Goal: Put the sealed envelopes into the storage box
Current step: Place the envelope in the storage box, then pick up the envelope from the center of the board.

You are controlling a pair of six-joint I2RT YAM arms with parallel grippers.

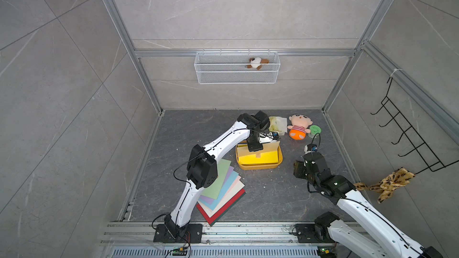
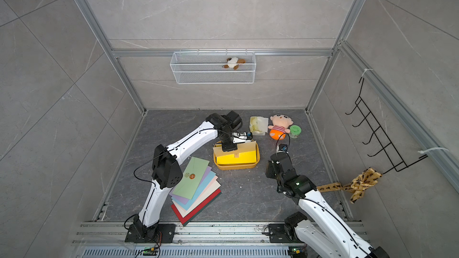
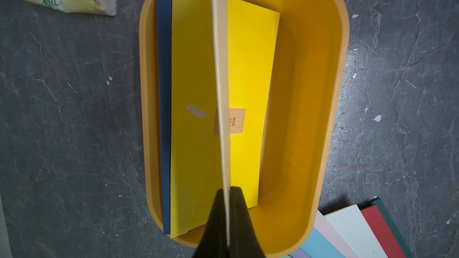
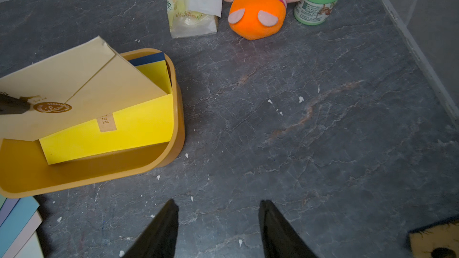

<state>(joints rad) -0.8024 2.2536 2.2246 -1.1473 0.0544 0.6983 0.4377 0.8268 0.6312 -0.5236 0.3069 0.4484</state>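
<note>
envelope (image 4: 74, 75) in left hand (image 3: 228, 190), seemingly over box (image 3: 323, 95)

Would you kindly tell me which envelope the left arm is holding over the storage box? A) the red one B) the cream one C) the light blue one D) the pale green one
B: the left gripper is shut on the cream envelope, held on edge over the storage box, while the other three colours lie in the fanned stack nearby.

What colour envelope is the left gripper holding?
Cream paper envelope, gold round seal; clearest in right wrist view.
</note>
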